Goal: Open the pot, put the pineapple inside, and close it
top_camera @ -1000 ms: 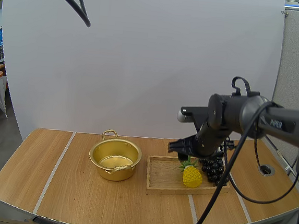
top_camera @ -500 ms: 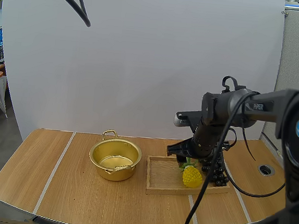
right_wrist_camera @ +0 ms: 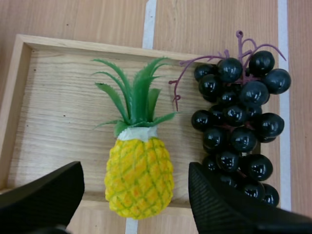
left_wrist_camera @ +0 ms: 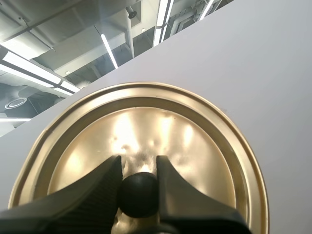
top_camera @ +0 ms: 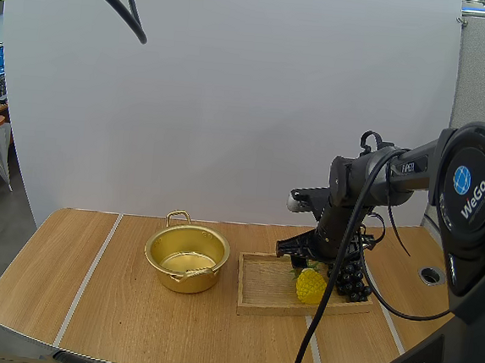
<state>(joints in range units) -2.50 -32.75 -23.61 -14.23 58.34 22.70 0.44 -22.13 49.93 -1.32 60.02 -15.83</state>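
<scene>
Table [top_camera: 129, 307]: light wood. It carries the pot to the left of the right jaws and the tray under them.
Wooden tray [right_wrist_camera: 58, 97]: shallow, rectangular, flat on the table. It lies directly below the right jaws, and most of its bare floor runs out to the pot side of them.
Pot [top_camera: 186, 258]: gold, two-handled, upright, top open. It stands on the table just beside the tray, well to the left of the right jaws.
Lid [left_wrist_camera: 146, 131]: gold and round, with its face spreading out beyond the left jaws on all sides.
Right gripper [right_wrist_camera: 136, 170]: jaws spread wide and pointing down over the tray with nothing between the pads. The height above the fruit is hard to read from the high view, but it looks close and not touching.
Left gripper [left_wrist_camera: 138, 165]: jaws pinching the lid's knob, one finger on each side.
Bunch of grapes [right_wrist_camera: 239, 112]: dark, with a purple stem. It lies at the tray's far-right edge, just outside the right-hand finger.
Pineapple [right_wrist_camera: 139, 175]: yellow body, green crown, lying flat on the tray. It sits centred in the gap between the right jaws, crown pointing away from them. It is near the grapes, but I cannot tell whether it touches them.
Knob [left_wrist_camera: 139, 194]: black and round, clamped between the left jaws at the lid's centre.
</scene>
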